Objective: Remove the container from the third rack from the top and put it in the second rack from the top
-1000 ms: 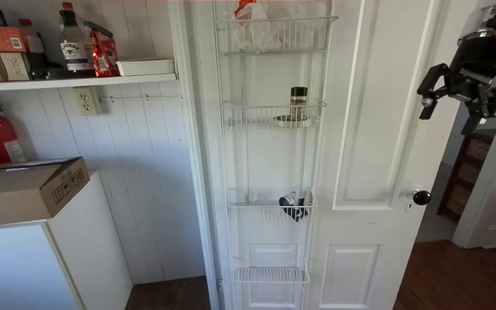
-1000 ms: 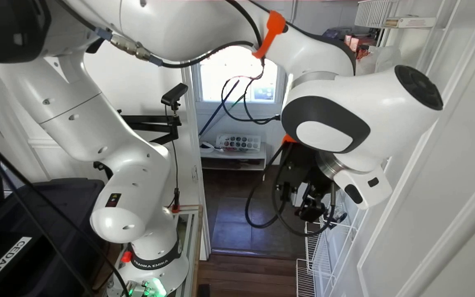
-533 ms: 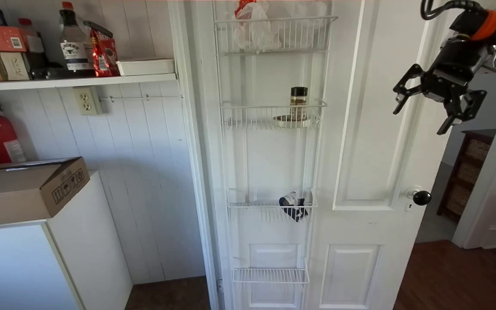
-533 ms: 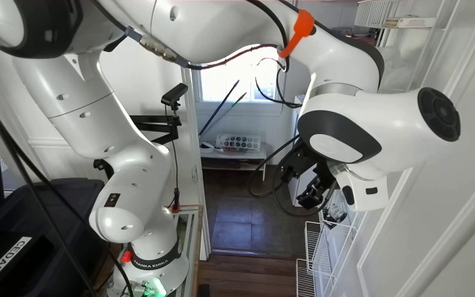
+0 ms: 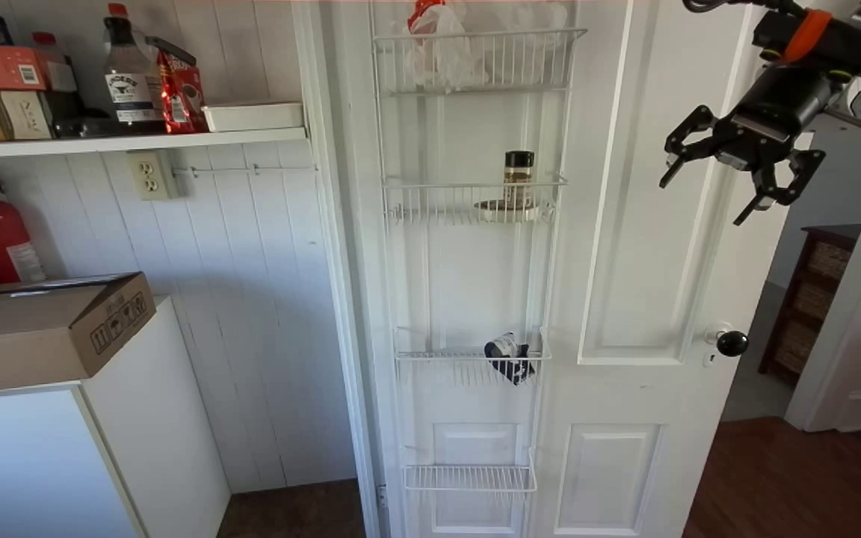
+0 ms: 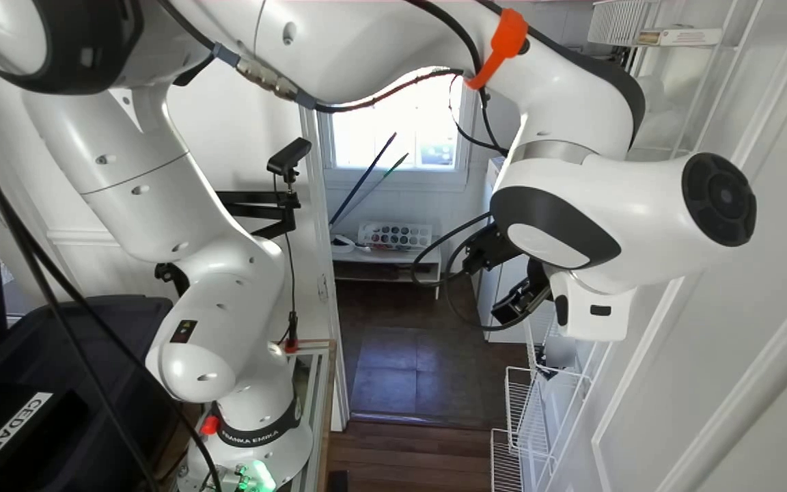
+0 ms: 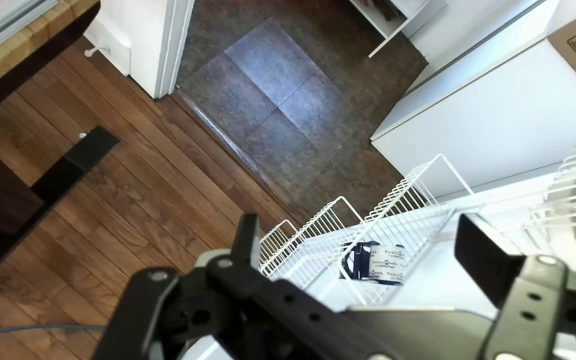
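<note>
The container is a slim bottle (image 5: 519, 181) with a dark cap and pale yellowish-brown body. It stands upright in the third rack (image 5: 430, 185) beside a low round dish (image 5: 490, 211). The second rack (image 5: 535, 33) is directly above and holds plastic bags. My gripper (image 5: 702, 202) is open and empty, right of the racks in front of the door. In the wrist view the gripper (image 7: 363, 245) has widely spread fingers with nothing between them. At that view's right edge a rack (image 7: 568, 172) holds cut-off, blurred round things; I cannot tell whether the bottle is among them.
A lower rack (image 5: 438, 357) holds a black bow-shaped object with a white roll (image 5: 509, 359); another rack (image 5: 468, 478) is below. A higher rack (image 6: 622, 20) holds a flat box (image 6: 680, 36). A door knob (image 5: 732, 343) sticks out. A cardboard box (image 5: 19, 344) sits on a white cabinet.
In an exterior view my gripper has moved left toward the racks and slightly up, tilting as it goes. It stays open. The bottle and the racks' contents have not moved.
</note>
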`<state>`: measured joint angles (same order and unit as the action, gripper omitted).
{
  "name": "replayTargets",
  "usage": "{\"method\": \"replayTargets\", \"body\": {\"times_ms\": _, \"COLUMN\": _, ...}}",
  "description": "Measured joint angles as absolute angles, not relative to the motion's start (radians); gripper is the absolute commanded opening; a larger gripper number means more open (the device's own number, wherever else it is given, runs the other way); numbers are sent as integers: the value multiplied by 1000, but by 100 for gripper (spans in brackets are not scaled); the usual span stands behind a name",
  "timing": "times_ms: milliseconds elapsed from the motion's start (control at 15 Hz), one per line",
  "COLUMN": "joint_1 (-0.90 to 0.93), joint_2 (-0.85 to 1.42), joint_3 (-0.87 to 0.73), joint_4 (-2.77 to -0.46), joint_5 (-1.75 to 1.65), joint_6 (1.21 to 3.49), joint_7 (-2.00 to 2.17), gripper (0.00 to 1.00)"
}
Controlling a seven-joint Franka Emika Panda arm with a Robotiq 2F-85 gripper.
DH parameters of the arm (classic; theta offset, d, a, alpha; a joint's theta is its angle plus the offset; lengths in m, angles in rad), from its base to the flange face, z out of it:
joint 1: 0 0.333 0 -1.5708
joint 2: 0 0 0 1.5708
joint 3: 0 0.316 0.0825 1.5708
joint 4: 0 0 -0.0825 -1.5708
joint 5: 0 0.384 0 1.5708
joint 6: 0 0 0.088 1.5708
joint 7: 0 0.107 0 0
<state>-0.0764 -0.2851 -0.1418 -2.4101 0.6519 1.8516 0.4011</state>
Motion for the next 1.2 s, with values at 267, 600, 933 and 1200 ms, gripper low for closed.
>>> {"method": "replayTargets", "body": {"times_ms": 267, "joint_1": -78, "joint_2": -280, "joint_3": -139, "joint_4": -2410, "joint_5": 654, "joint_6": 1846, "joint_7": 402, "gripper": 100}}
{"method": "replayTargets", "body": {"times_ms": 600, "joint_1": -83, "joint_2": -259, "joint_3": -144, "joint_4": -2397, "joint_5": 771, "joint_6": 1709, "joint_7": 428, "gripper": 100}}
{"method": "replayTargets", "body": {"times_ms": 933, "joint_1": -91, "joint_2": -226, "joint_3": -133, "joint_4": -2394, "joint_5": 971, "joint_6": 1699, "joint_7": 541, "gripper": 100}}
{"method": "replayTargets", "body": {"times_ms": 1200, "joint_1": -88, "joint_2": -206, "joint_3": -86, "joint_4": -2409, "joint_5": 1153, "joint_6": 1812, "joint_7": 642, "gripper": 100}}
